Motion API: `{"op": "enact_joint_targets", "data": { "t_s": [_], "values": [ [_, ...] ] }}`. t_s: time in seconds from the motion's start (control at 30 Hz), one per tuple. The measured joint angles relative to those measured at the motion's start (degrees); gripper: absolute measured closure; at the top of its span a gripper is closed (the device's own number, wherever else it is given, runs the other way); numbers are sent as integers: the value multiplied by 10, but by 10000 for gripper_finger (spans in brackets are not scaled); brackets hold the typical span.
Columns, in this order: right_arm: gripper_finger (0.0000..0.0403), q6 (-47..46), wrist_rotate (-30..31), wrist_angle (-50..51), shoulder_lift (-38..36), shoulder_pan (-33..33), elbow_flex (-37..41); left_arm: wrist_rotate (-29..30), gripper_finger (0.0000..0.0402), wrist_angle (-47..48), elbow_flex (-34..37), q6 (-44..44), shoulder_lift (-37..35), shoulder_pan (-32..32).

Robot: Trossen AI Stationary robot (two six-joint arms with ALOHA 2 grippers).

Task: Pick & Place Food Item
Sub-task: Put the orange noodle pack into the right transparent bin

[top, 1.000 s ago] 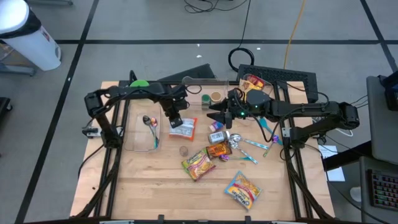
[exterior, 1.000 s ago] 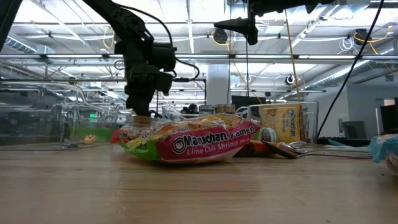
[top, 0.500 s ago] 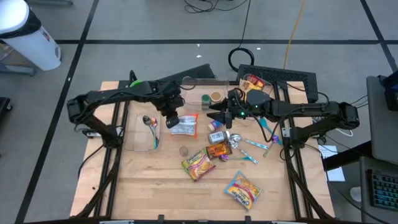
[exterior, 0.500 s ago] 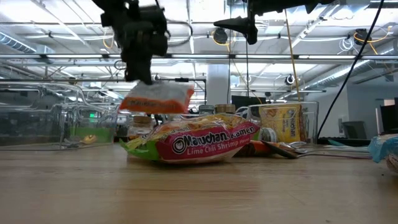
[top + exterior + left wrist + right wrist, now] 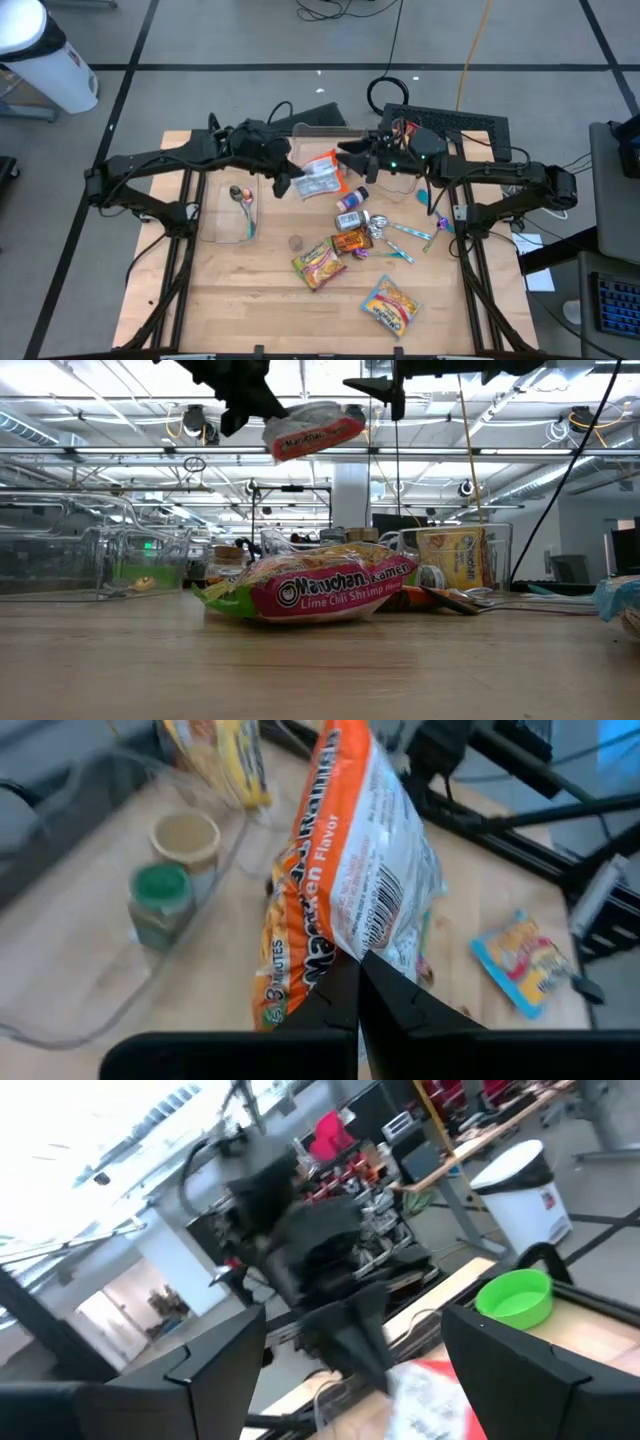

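Above the table's middle, I'm holding the ramen pack (image 5: pixel 322 176) in the air with the left gripper (image 5: pixel 284 184). A second ago it was lying flat on the wood just under the gripper; half a second ago it was only just off the surface; now it's hanging well clear of everything on the table (image 5: pixel 230 300) and has shifted toward the right arm. So the pick is done and I'm into the carry, possibly a handover.

The left gripper is clenched on one edge of the pack. In the left wrist view the two fingers (image 5: pixel 345 995) are pinching together at its lower seam, and the pack (image 5: pixel 345 870) is fanning out away from them, tilted, barcode side facing the camera. In the low view it's (image 5: pixel 312 427) slanting high above the lime chili shrimp pack (image 5: pixel 310 588).

The right gripper (image 5: pixel 345 152) is waiting just beside the pack's far end, fingers spread wide, nothing between them. In the right wrist view the pack (image 5: pixel 430 1395) is sitting near the gap between the two fingers, apart from both; whether it's truly lined up for a grab, I can't tell from that view.

The clear bin (image 5: pixel 205 225) holding the spoon (image 5: pixel 240 197) is on the left.
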State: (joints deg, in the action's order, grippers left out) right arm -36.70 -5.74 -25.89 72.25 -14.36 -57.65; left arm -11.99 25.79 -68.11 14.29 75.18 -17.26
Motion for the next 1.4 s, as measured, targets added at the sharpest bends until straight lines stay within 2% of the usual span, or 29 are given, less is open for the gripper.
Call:
{"op": "enact_joint_targets", "data": {
  "t_s": [0.1, 0.37, 0.57, 1.1, 1.23, 1.4],
  "values": [
    [110, 12, 0, 0, 0, -6, 0, 34, 401, -7, 0, 0, 1, 10],
    [110, 21, -2, 21, 5, -8, 0, 64, 401, -49, 0, 0, 1, 30],
    [110, 31, -3, 48, 18, -5, 0, 108, 401, -62, 0, 0, 1, 44],
    [111, 44, -3, 132, 17, -6, 0, 156, 401, -67, 0, 11, -4, 46],
    [126, 44, -3, 133, 16, -5, 0, 156, 401, -68, 0, 10, -4, 46],
    [171, 44, -4, 136, 16, -5, 0, 156, 401, -68, 0, 9, -4, 46]
  ]
}}
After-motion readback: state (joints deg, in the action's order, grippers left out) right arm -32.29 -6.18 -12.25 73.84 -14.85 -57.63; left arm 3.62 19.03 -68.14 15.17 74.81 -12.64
